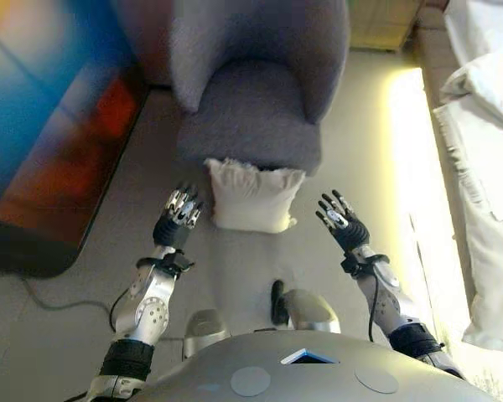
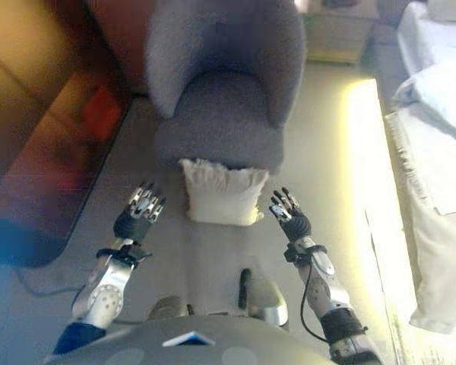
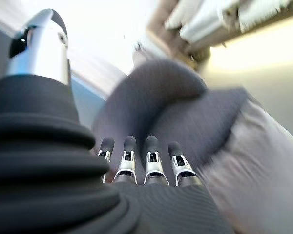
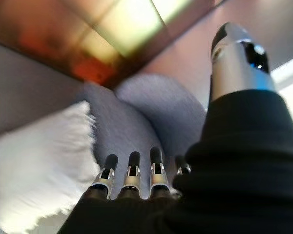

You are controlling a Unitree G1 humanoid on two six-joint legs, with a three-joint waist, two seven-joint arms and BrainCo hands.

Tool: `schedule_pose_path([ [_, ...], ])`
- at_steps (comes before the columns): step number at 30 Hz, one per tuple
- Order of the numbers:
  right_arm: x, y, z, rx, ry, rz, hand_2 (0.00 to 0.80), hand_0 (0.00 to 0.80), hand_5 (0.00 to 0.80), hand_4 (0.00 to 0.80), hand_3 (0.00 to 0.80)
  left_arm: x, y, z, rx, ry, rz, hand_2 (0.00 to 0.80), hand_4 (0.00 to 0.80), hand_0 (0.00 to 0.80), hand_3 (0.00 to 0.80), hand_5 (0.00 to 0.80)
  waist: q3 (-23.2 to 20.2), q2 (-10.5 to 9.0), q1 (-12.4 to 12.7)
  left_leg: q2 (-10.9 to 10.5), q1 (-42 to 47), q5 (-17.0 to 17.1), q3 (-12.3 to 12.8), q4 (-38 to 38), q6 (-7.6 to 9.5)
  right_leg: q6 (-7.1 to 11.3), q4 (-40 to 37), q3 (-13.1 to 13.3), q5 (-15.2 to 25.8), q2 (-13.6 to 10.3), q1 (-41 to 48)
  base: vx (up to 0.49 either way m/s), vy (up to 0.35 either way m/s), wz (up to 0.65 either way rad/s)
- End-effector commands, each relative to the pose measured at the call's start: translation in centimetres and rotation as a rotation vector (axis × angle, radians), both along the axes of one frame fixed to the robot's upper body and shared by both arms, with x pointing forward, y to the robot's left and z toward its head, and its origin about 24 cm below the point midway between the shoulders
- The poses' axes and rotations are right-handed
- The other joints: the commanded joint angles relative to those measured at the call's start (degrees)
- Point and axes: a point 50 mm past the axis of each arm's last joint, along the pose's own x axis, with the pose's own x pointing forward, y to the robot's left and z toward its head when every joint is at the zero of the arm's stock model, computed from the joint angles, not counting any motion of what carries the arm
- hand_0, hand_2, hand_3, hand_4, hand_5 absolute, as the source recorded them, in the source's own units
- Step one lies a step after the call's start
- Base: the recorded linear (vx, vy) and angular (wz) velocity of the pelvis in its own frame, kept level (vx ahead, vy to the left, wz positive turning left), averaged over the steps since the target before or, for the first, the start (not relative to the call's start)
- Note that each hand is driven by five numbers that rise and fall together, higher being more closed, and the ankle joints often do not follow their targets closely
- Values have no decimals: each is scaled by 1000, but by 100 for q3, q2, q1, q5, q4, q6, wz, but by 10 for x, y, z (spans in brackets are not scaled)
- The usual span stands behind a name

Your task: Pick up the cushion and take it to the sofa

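A cream cushion [image 1: 253, 196] with fringed corners stands on the floor, leaning against the front of a grey armchair [image 1: 256, 92]. My left hand [image 1: 178, 219] hovers to the cushion's left with its fingers straight, apart from it. To the cushion's right my right hand [image 1: 342, 222] is open too, a short gap away. In the right wrist view the cushion [image 4: 39, 170] shows past the straight fingers [image 4: 131, 175]. In the left wrist view the fingers [image 3: 151, 163] point at the armchair [image 3: 166, 109], and the cushion [image 3: 259, 165] shows beside them. Neither hand holds anything.
A dark glossy panel [image 1: 54, 126] lies along the floor at the left. White bedding [image 1: 486, 167] runs down the right side. A lit strip of floor [image 1: 407, 159] lies between the armchair and the bed. A pale cabinet [image 2: 338, 30] stands behind the armchair.
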Motion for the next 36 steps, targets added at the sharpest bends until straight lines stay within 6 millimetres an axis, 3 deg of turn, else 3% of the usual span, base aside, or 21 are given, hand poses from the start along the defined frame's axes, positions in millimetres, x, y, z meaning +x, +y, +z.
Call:
schedule_pose_path([
  [1, 7, -4, 16, -2, -95, -11, 0, 0, 0, 0, 0, 7, 4, 24, -11, -121, 14, 0, 0, 0, 0, 0, 268, 133, 114, 416, -182, 752, 280, -1757, 193, 619, -268, 343, 56, 128, 375, 377, 236, -18],
  [3, 4, -6, 16, 2, -92, -17, 0, 0, 0, 0, 0, 7, 5, 27, -8, -132, 3, 0, 0, 0, 0, 0, 333, 256, 246, 484, -311, 989, 132, -3092, 121, 771, -258, 511, -116, 201, 535, 437, 251, -22],
  [5, -3, -8, 16, 18, -92, 0, 0, 0, 0, 0, 0, 2, 6, 27, 0, -132, 4, 0, 0, 0, 0, 0, 363, 357, 452, 474, -452, 1205, -310, -4303, -23, 948, -288, 795, -279, 214, 795, 523, 187, -34],
  [7, -8, -8, 15, 24, -88, 14, 0, 0, 0, 0, 0, -3, 9, 25, 5, -125, 13, 0, 0, 0, 0, 0, 358, 374, 608, 426, -488, 1267, -392, -5047, -73, 1038, -288, 979, -493, 155, 1108, 526, 99, -54],
  [10, -11, -8, 13, 31, -80, 15, 0, 0, 0, 0, 0, -9, 13, 19, 10, -113, 23, 0, 0, 0, 0, 0, 320, 389, 694, 386, -614, 1324, -230, -5148, -102, 1107, -298, 964, -744, 73, 1413, 379, 88, -60],
  [13, -12, -6, 14, 38, -90, -5, 0, 0, 0, 0, 0, -10, 17, 19, 20, -126, 19, 0, 0, 0, 0, 0, 268, 471, 706, 384, -644, 1330, 227, -5114, -74, 1174, -196, 753, -956, -66, 1581, 391, 195, -48],
  [16, -12, -2, 15, 64, -78, -12, 0, 0, 0, 0, 0, -10, 26, 23, 40, -128, 44, 0, 0, 0, 0, 0, 226, 534, 739, 238, -568, 1146, -3, -4774, 25, 1275, 158, 849, -1137, -258, 1620, 411, 236, -50],
  [18, -12, -2, 14, 68, -67, -19, 0, 0, 0, 0, 0, -11, 33, 24, 57, -122, 56, 0, 0, 0, 0, 0, 174, 475, 759, 90, -623, 929, -15, -4333, 156, 1391, 460, 856, -847, -475, 1596, 324, 202, -41],
  [21, -7, 3, 14, 75, -82, -24, 0, 0, 0, 0, 0, -8, 36, 25, 73, -126, 54, 0, 0, 0, 0, 0, 46, 378, 856, -212, -603, 687, 132, -4162, 451, 1522, 1141, 694, -78, -792, 1562, 314, 219, -1],
  [23, -4, 8, 15, 77, -90, -37, 0, 0, 0, 0, 0, -7, 38, 24, 92, -119, 53, 0, 0, 0, 0, 0, -1, 412, 924, -384, -489, 542, 115, -4132, 620, 1532, 2072, 638, 485, -937, 1297, 310, 265, -10],
  [25, -1, 16, 14, 91, -90, -45, 0, 0, 0, 0, 0, -5, 39, 25, 102, -120, 48, 0, 0, 0, 0, 0, 17, 537, 959, -465, -267, 326, 76, -4038, 757, 1444, 3023, 519, 724, -1038, 807, 265, 230, -7],
  [26, -1, 17, 13, 91, -87, -46, 0, 0, 0, 0, 0, -4, 40, 26, 104, -121, 44, 0, 0, 0, 0, 0, 30, 544, 972, -507, -209, 276, 55, -4015, 777, 1410, 3134, 476, 736, -1095, 667, 289, 146, -2],
  [27, 0, 21, 10, 89, -78, -43, 0, 0, 0, 0, 0, -4, 40, 26, 105, -117, 46, 0, 0, 0, 0, 0, 44, 525, 1016, -574, -115, 216, 84, -3967, 769, 1347, 2797, 233, 734, -1225, 530, 267, 53, -6],
  [29, 1, 23, 11, 96, -76, -31, 0, 0, 0, 0, 0, -5, 43, 26, 104, -115, 60, 0, 0, 0, 0, 0, 111, 467, 968, -630, 83, 123, 139, -3963, 709, 1325, 2122, -11, 686, -1293, 346, 265, -66, -15],
  [31, 1, 22, 12, 101, -83, -16, 0, 0, 0, 0, 0, -7, 47, 27, 100, -115, 79, 0, 0, 0, 0, 0, 203, 432, 858, -619, 332, 0, 129, -3982, 625, 1322, 1460, -98, 621, -1293, 111, 220, -159, -18],
  [33, 1, 20, 15, 106, -95, -2, 0, 0, 0, 0, 0, -9, 49, 27, 101, -125, 87, 0, 0, 0, 0, 0, 286, 276, 672, -666, 515, -234, 50, -3924, 506, 1435, 284, 34, 750, -1263, -120, 236, -236, -10],
  [36, 6, 17, 19, 104, -105, 13, 0, 0, 0, 0, 0, -11, 48, 28, 106, -144, 83, 0, 0, 0, 0, 0, 328, 162, 541, -619, 639, -550, -68, -3745, 410, 1647, -321, 323, 1048, -1244, -244, 182, -181, 29],
])
